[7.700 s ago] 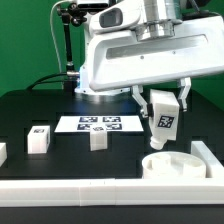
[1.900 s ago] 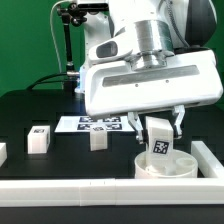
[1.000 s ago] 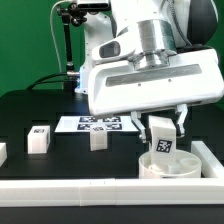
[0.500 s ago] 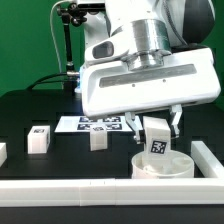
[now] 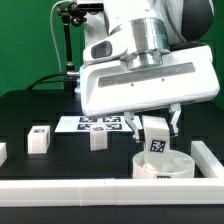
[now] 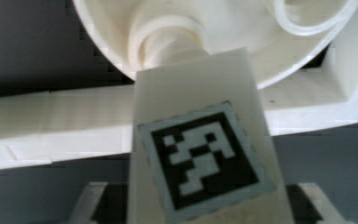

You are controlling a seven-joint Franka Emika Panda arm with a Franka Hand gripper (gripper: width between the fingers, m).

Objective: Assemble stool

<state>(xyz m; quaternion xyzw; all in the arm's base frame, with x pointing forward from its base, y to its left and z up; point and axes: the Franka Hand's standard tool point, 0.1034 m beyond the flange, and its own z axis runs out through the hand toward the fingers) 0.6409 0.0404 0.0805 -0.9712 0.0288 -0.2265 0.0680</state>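
Note:
My gripper (image 5: pixel 157 128) is shut on a white leg block (image 5: pixel 157 139) with a black-and-white tag. It holds the block upright over the round white seat (image 5: pixel 163 168) at the exterior view's front right, with the block's lower end at or inside the seat. In the wrist view the tagged leg (image 6: pixel 201 130) runs down into a socket of the seat (image 6: pixel 247 30), with a finger (image 6: pixel 91 203) on either side of it. Two more leg blocks stand on the black table, one (image 5: pixel 38 139) on the exterior view's left and one (image 5: pixel 98 139) nearer the middle.
The marker board (image 5: pixel 98 124) lies flat behind the loose blocks. A white rail (image 5: pixel 70 192) runs along the front edge, and a white wall piece (image 5: pixel 208 153) stands right of the seat. The large white robot body (image 5: pixel 150 75) overhangs the scene.
Over the earlier frames the gripper carried the leg block down and toward the seat. In the last second the seat and block shifted slightly to the exterior view's left.

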